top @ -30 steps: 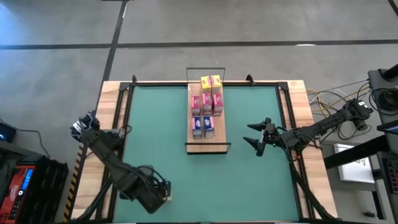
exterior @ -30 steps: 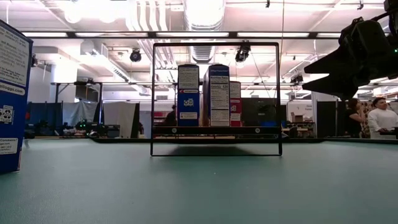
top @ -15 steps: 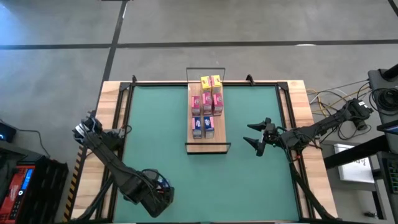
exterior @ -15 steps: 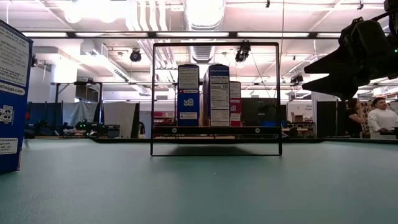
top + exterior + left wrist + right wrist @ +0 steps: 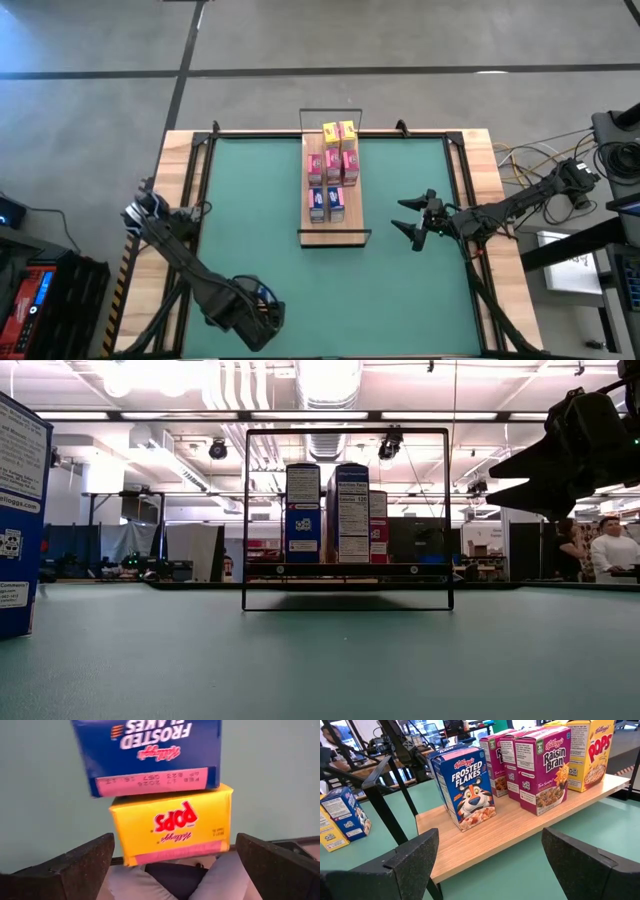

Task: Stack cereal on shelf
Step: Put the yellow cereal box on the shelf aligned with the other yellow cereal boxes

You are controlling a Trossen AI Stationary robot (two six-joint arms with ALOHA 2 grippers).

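Note:
Two loose cereal boxes stand on the green table near its front left corner: a blue Frosted Flakes box [image 5: 150, 755] and a yellow Pops box [image 5: 170, 822] beside it. My left gripper [image 5: 173, 851] points down over the yellow box, open, its fingers wide apart and clear of it. The shelf [image 5: 328, 232], a wooden plank with wire end frames, lies mid-table. Standing on it are yellow [image 5: 338, 132], pink [image 5: 335, 160] and blue [image 5: 327, 203] boxes. My right gripper [image 5: 413, 225] waits open, level, right of the shelf's near end.
The blue loose box [image 5: 20, 520] fills the low view's left edge. The wire frame [image 5: 346, 520] closes the shelf's near end. Open green table [image 5: 400, 300] lies between the shelf and the front edge. People stand in the room beyond the table.
My left gripper has moved toward the table's near edge and a little to the right, sinking lower over the loose boxes. My right gripper and the boxes on the shelf have kept still.

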